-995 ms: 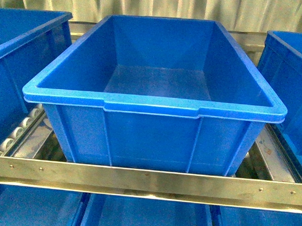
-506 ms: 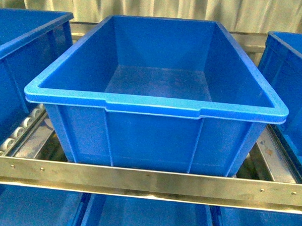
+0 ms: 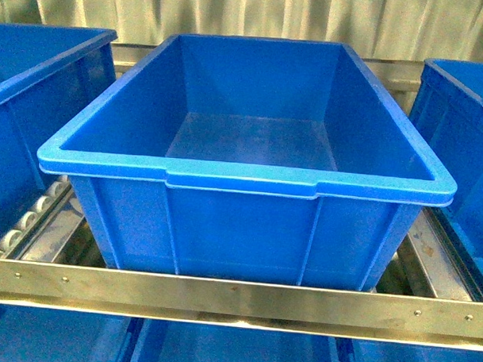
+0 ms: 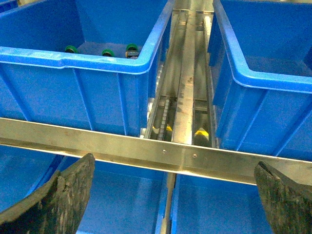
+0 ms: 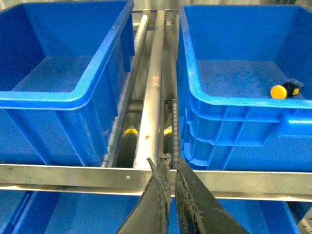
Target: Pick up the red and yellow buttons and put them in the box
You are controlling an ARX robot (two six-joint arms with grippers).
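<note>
Three blue crates are seen from the front, and the middle box is empty, with neither arm in that view. Going left to right, the left crate is shown by the left wrist camera with only green-capped buttons along its far floor, which are not wanted; the left tool is held with its pads spread wide apart, low in front of the steel rail. In the right wrist view the right tool is pressed together on nothing, level with the rail and aimed at the gap between two crates. A yellow button is lying on its side on the floor of the right-hand crate, cap toward the tool, body away and to the right. No red button is seen. The right arm is judged nearer; its tool must be raised over the rim, swung right and parted
</note>
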